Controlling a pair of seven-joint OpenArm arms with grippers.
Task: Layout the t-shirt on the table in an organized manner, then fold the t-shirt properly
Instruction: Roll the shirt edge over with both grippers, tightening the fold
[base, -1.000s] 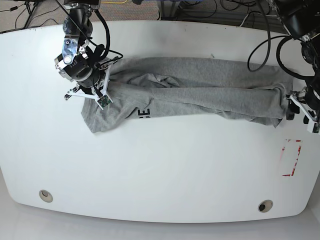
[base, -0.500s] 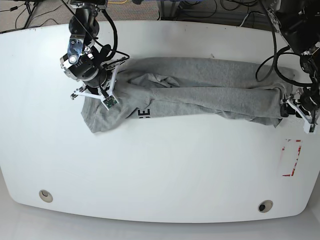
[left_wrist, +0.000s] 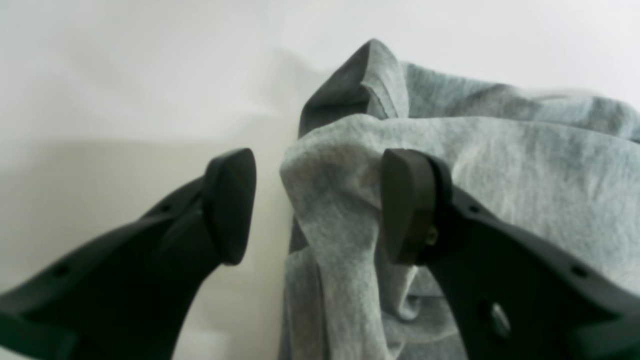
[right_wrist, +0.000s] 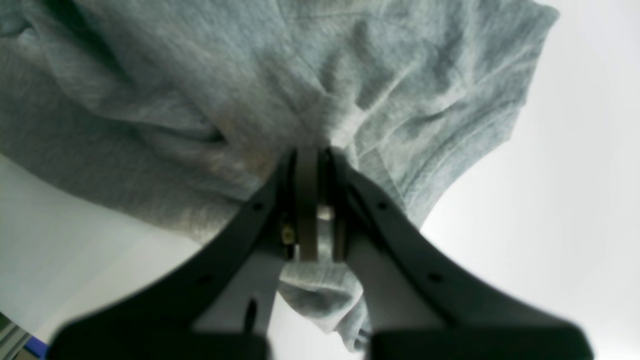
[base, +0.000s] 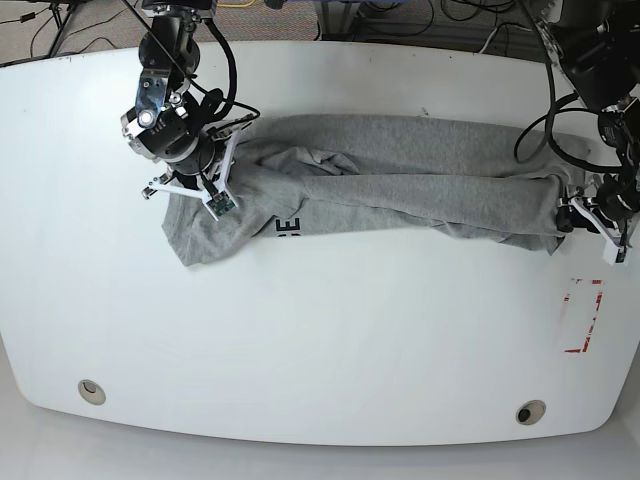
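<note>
In the left wrist view, the left end effector (left_wrist: 315, 205) stood with its jaws well apart, one pad resting against a bunched fold of the t-shirt (left_wrist: 500, 165) and the other over bare counter (left_wrist: 125, 75). To take this end well, it seemed it should close on a single hem edge, not the whole wad.

In the right wrist view, the right end effector (right_wrist: 314, 200) was clamped together on a pinch of grey cloth, the rest of the t-shirt (right_wrist: 250, 75) hanging in creases beyond it.

In the base view, the t-shirt (base: 400, 185) lay as a long twisted band across the counter (base: 320, 340). The right end effector (base: 190, 185) held one end and the left end effector (base: 590, 212) sat at the other. An even pull apart would likely flatten it.
</note>
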